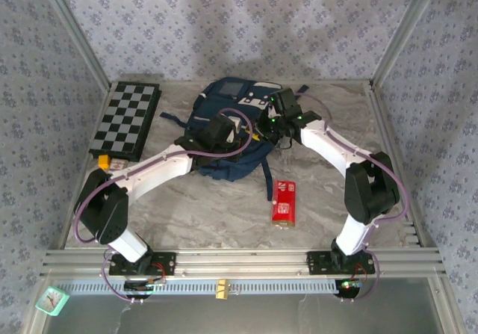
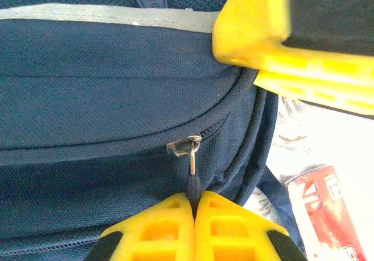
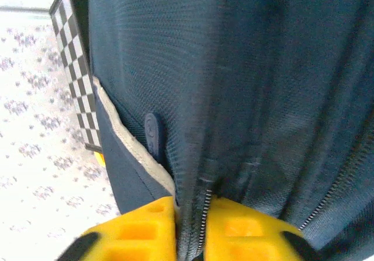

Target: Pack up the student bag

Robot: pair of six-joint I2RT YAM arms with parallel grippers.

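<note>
Left tool [image 2: 194,201] pinches zipper pull [image 2: 192,176], tip hidden, student bag [image 2: 87,97] cropped.

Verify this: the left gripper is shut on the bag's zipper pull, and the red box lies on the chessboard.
Wrong on the box: the red box lies on the table near the bag, apart from the chessboard; the top view shows it. The left gripper is indeed shut on the zipper pull.

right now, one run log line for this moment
left gripper shut on zipper pull | right gripper shut on student bag
</note>
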